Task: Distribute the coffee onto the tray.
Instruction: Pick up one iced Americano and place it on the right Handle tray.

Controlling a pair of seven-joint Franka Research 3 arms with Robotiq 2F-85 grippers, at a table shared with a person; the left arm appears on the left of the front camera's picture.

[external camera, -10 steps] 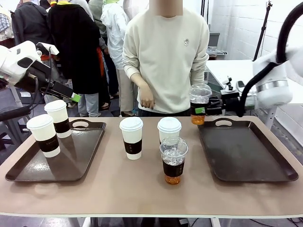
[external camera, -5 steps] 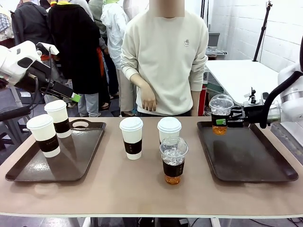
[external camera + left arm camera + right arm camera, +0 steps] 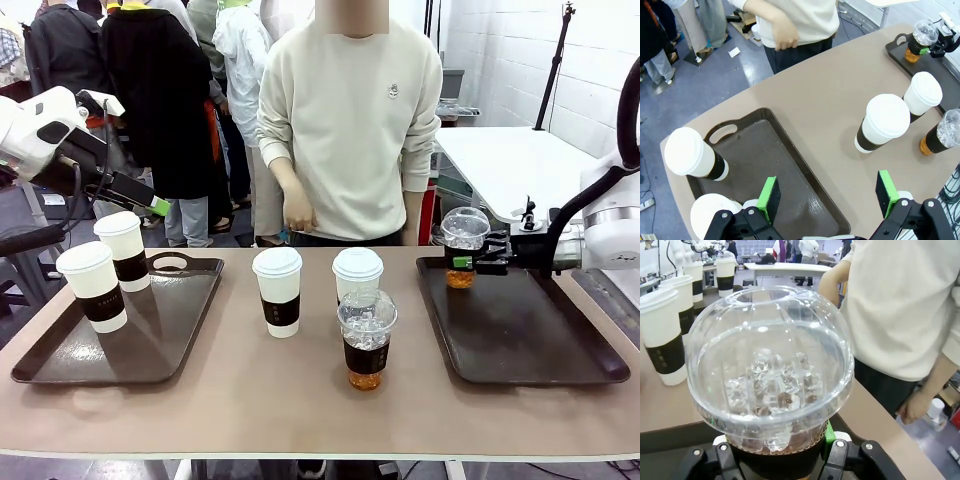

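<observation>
At the right tray's (image 3: pixel 540 340) far left corner, the right gripper (image 3: pixel 463 263) clamps an iced cup (image 3: pixel 465 228).
Its fingers grip the cup's dark band below the dome lid; whether the base touches the tray I cannot tell. The left gripper (image 3: pixel 829 192) hangs wide and empty over the left tray (image 3: pixel 170 330), which bears two paper cups (image 3: pixel 91 285). Two more paper cups (image 3: pixel 277 290) and a second iced cup (image 3: pixel 366 338) stand on the table (image 3: pixel 300 410) between the trays.

The right gripper (image 3: pixel 462 262) clamps an iced coffee (image 3: pixel 465 228) around its middle; the right tray (image 3: pixel 530 330) lies just beneath the gripper.
</observation>
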